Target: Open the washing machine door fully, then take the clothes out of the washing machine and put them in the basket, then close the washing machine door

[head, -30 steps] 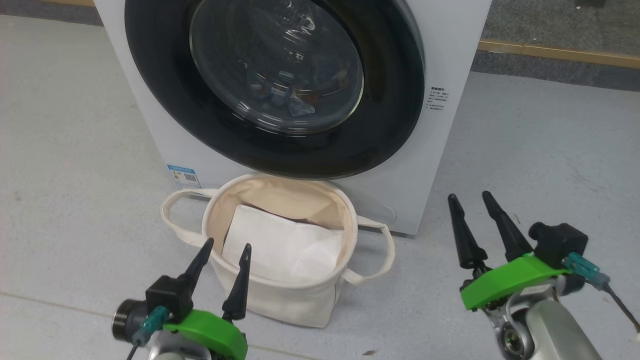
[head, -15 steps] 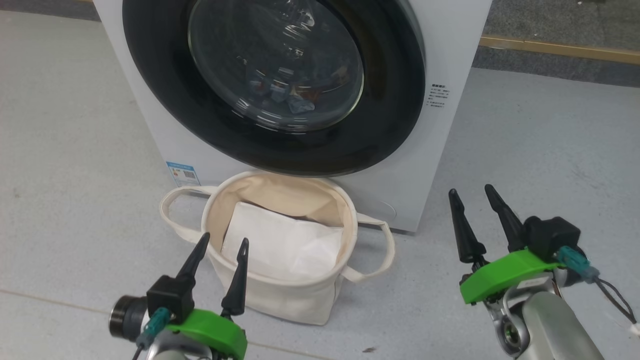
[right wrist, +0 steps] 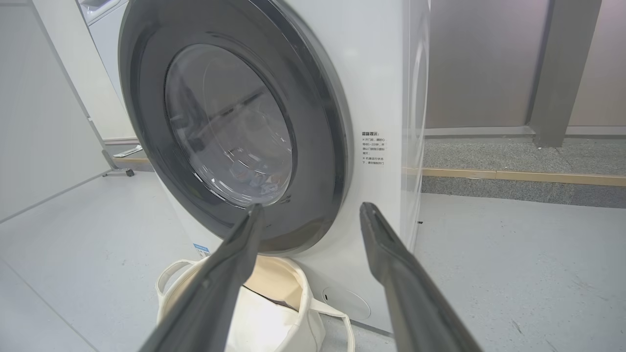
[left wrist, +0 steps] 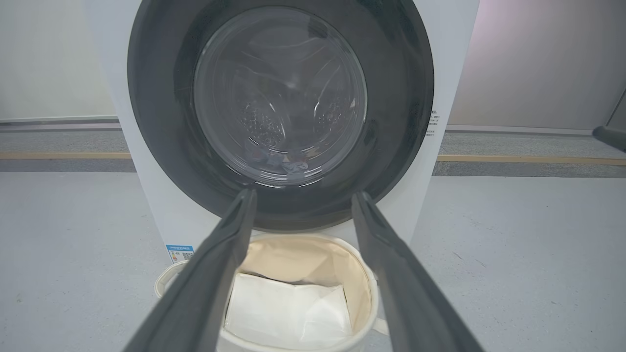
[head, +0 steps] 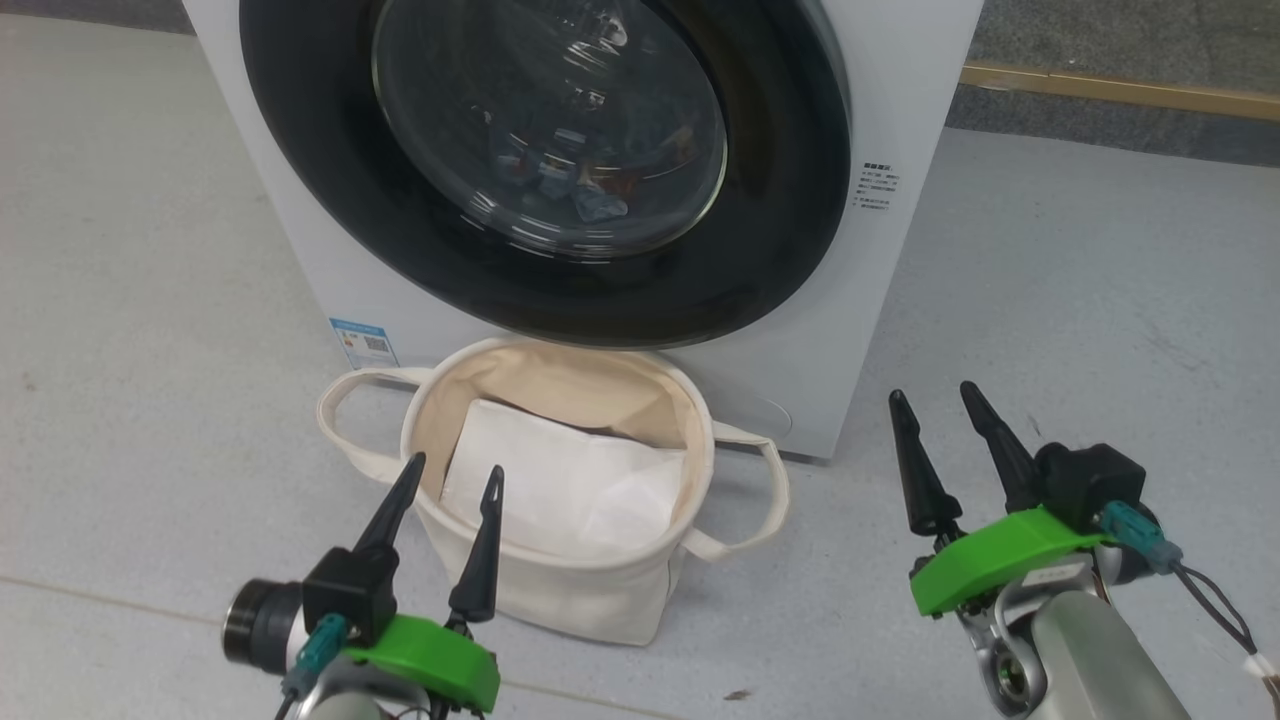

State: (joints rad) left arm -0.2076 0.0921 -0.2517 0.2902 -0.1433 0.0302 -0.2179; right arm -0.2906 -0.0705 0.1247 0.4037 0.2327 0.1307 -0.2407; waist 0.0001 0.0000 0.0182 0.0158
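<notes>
Door (head: 780,200) shut, beyond both finger pairs; left fingers (head: 390,505) wide, near basket (head: 560,600); right fingers (head: 915,470) wide, empty

The washing machine door (left wrist: 280,98) is closed, the clothes (left wrist: 283,164) dim behind its glass; below stands the basket (left wrist: 364,288) — a white sheet (left wrist: 288,313) inside; the left gripper (left wrist: 303,195) is spread wide, empty.

The white boxy washing machine (head: 900,80) is cut off above; the light-blue clothes (head: 590,203) are blurred behind the glass of the glossy black door (head: 780,220).
</notes>
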